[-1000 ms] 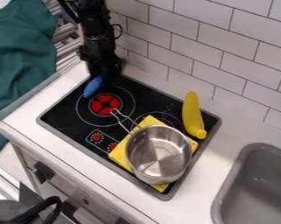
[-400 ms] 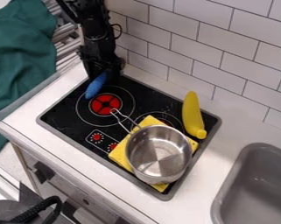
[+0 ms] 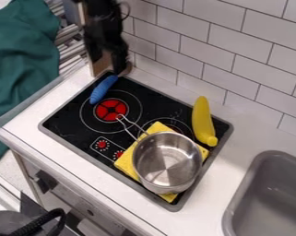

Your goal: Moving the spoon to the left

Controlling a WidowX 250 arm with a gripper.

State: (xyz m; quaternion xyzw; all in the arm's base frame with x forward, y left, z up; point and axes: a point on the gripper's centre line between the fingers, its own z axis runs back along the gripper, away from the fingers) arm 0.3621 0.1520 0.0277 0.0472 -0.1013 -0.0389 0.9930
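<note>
Blue, elongated thing (image 3: 103, 89), likely the spoon of the task, though too unclear to name for certain: lying at the far left part of the cooktop (image 3: 63, 124), within its rim or just at it. Already well over to the cooktop's left, so probably near or at the end of the task; at most a small nudge left to do, then a clear retreat. Black gripper (image 3: 118, 62) above the cooktop's far left corner, apparently free of the blue thing; impossible to tell whether apart or together.

Now the surface and the room, from left to right. Green fabric (image 3: 20, 69), draped beyond the cooktop's left side. Metal rack (image 3: 68, 41), beyond its far left corner. Red burner (image 3: 111, 110), on its left half. Yellow cloth (image 3: 127, 161), on its right half, with a silver pot (image 3: 167, 161) on top, handle toward the cooktop's middle. Yellow banana-like toy (image 3: 203, 120), along the cooktop's far right. White tile wall (image 3: 230, 50), behind it. White counter (image 3: 242, 133), around it. Grey sink (image 3: 273, 198), to its right.
</note>
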